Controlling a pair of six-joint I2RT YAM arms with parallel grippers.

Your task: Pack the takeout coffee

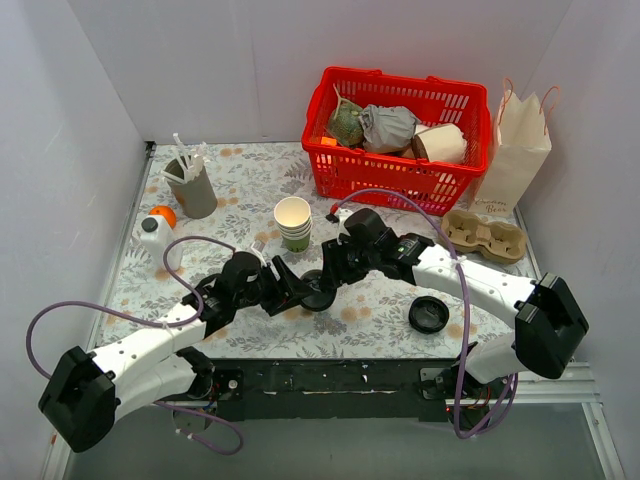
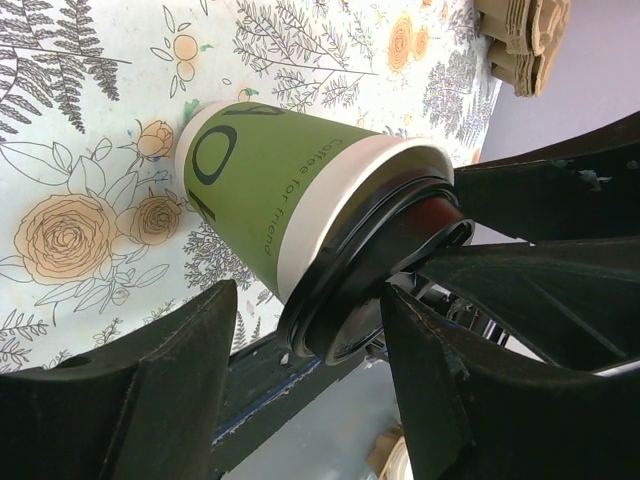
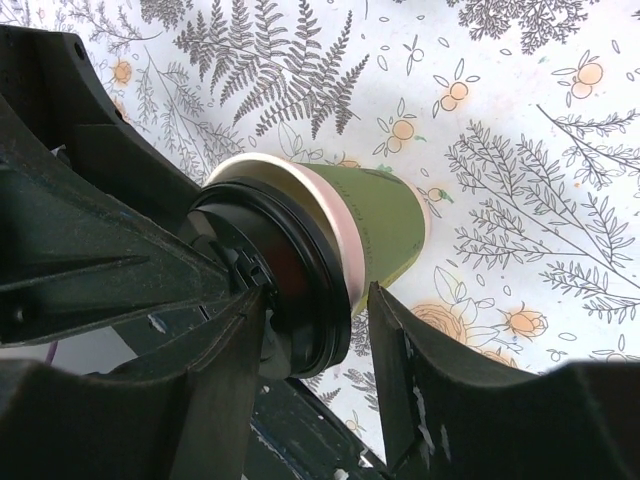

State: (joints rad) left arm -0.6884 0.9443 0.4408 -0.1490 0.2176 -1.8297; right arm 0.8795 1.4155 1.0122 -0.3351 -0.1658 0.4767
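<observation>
Near edge, mid-table: both arms converge on the takeout coffee (image 2: 270,190). The cup is upright, lid end up, base down. Can't tell whether it rests on the cloth or hangs just above it.

Right gripper (image 3: 315,298): jaws drawn in on the lid end, one finger on each side, both against the rim. Reads as a pinch on the cup.

Left gripper (image 2: 310,295): jaws spread astride the same lid end. One finger touches the lid and a sliver of gap shows at the other, so it is not clamping.

Step in hand, as I judge it: both grippers work at the lid on top of the upright cup, to fit it and press it on.
- Squeeze at the stiff lid-and-rim band, not the soft paper wall below it
- Left jaws should back straight off so they don't drag the lid
- Keep it upright in travel; a dome lid can pop off under side load
- Two grippers crowd one small cup, so move one at a time

Materials
- Cup: matte green paper, tapered, dark print, rolled cream rim; black plastic dome lid, glossy
- Table (image 1: 240,170): flat floral-print cloth, low-friction look

Farther out
- Loose black lid (image 1: 428,314), right of the grippers
- Stack of cream cups (image 1: 293,222), lidless, upright
- Pulp cup carrier (image 1: 485,235), moulded wells, rough fibre; likely seat for the cup
- Paper bag (image 1: 520,150), upright, cord handles
- Red basket (image 1: 400,175), open plastic lattice, far side
</observation>
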